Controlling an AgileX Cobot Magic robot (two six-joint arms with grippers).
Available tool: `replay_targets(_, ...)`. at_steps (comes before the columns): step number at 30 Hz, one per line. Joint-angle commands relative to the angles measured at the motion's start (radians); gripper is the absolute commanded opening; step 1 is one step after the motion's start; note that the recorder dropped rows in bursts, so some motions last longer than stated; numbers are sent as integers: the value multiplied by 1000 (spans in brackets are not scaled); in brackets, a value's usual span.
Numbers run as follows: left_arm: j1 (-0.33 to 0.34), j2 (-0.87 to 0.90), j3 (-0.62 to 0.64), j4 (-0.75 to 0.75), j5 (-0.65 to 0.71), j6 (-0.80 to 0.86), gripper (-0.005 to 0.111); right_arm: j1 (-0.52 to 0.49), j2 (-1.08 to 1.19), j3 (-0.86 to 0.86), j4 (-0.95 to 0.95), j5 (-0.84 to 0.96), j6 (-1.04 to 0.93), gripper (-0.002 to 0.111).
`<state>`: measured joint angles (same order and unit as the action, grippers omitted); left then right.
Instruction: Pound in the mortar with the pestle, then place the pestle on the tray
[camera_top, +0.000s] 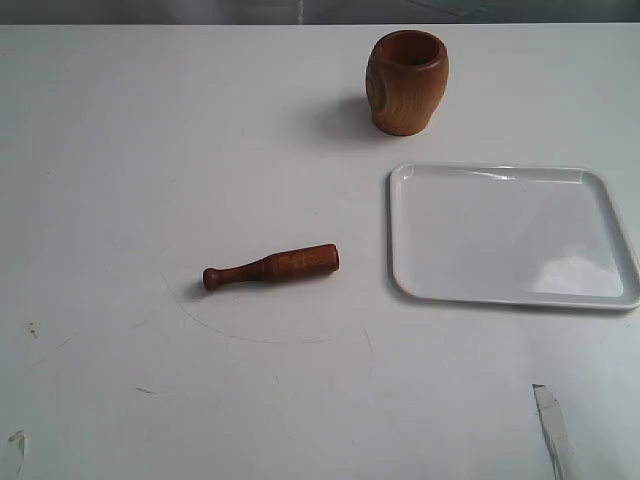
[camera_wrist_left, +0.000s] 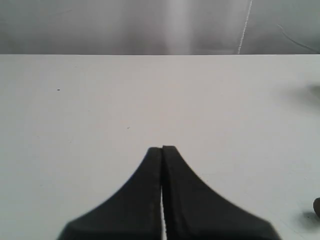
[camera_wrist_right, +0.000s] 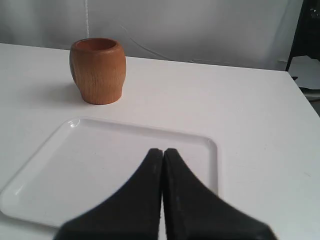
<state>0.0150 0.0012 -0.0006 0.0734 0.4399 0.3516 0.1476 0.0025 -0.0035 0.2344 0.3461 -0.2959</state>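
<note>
The reddish-brown wooden mortar (camera_top: 407, 82) stands upright at the back of the white table, just beyond the tray; the right wrist view shows the mortar (camera_wrist_right: 97, 71) too. The glossy white tray (camera_top: 510, 235) lies bare at the right. The pestle (camera_top: 272, 266) lies flat on the table left of the tray, knob end pointing left. Neither arm shows in the exterior view. My left gripper (camera_wrist_left: 162, 148) is shut over bare table, holding nothing. My right gripper (camera_wrist_right: 163, 151) is shut above the tray (camera_wrist_right: 55, 160), also holding nothing.
A torn strip of tape (camera_top: 551, 425) sticks to the table near the front right. Faint scuff marks curve across the tabletop in front of the pestle. A dark stand (camera_wrist_right: 306, 35) rises past the table's far corner in the right wrist view.
</note>
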Motion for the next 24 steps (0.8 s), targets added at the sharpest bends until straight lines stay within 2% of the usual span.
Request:
replay_targets(1,-8,-1,1,-7,-3,-8,0,2,-2,4,-9,-1,0,0)
replay_targets(5,-8,-1,1,-7,-3,-8,0,2,-2,4,-52,-51,-27,0)
replay_targets(7,-8,-1,1,-7,-3,-8,0,2,-2,4,-55,-171,-20,0)
replay_targets(13,-8,-1,1,-7,-3,-8,0,2,-2,4,427,-624,46,0)
replay_targets(15,-8,-1,1,-7,-3,-8,0,2,-2,4,512,-777,76,0)
replay_targets(16,-8,-1,1,-7,-3,-8,0,2,-2,4,539,-837,120,0)
replay_targets(18,-8,-1,1,-7,-3,-8,0,2,-2,4,587,-925,336,0)
replay_targets(20,-8,-1,1,-7,-3,-8,0,2,-2,4,589,-911,579,0)
replay_targets(24,-8,-1,1,-7,-3,-8,0,2,-2,4,541,-867,770,0)
